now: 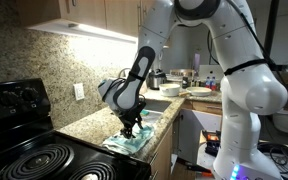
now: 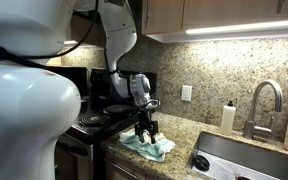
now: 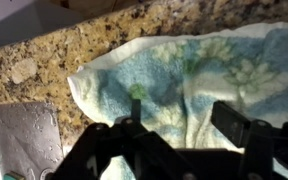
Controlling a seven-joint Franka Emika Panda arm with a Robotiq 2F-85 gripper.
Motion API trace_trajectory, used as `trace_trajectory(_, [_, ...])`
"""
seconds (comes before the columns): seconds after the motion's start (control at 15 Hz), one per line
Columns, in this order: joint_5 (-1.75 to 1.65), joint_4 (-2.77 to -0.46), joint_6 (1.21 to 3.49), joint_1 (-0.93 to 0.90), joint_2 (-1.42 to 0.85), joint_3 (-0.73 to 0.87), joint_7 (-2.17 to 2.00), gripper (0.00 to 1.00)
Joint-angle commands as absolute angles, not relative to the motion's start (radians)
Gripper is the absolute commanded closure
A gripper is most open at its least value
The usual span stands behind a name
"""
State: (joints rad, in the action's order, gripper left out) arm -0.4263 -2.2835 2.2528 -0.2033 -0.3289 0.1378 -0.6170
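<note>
Wrist view: we are noting end effector [image 3: 182,110] standing wide, fingers apart over towel [image 3: 214,70], gripping nothing. Towel is lying rumpled on granite counter [image 3: 64,50], between stove [image 1: 29,160] and sink [image 2: 239,160], each showing in an exterior view. We are judging cloth light, soft and limp, sagging if lifted, with raised fold near middle offering best pinch. Counter is looking hard, polished, speckled. Room is reading as kitchen: faucet [image 2: 267,100], wall outlet [image 2: 186,93], cabinets [image 2: 234,12] overhead.
</note>
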Motion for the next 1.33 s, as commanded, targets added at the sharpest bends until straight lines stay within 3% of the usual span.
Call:
trace_trajectory(0.0, [-0.344, -2.305, 2.317, -0.123, -0.323, 0.092, -0.491, 0.01])
trace_trajectory(0.47, [-0.137, -2.303, 2.354, -0.044, -0.350, 0.048, -0.258, 0.00])
trace_trajectory(0.53, [-0.139, -2.302, 2.348, -0.049, -0.349, 0.050, -0.263, 0.17])
trace_trajectory(0.6, [-0.140, -2.307, 2.354, -0.054, -0.345, 0.050, -0.273, 0.26])
trace_trajectory(1.27, [-0.135, -2.311, 2.369, -0.064, -0.334, 0.037, -0.285, 0.88])
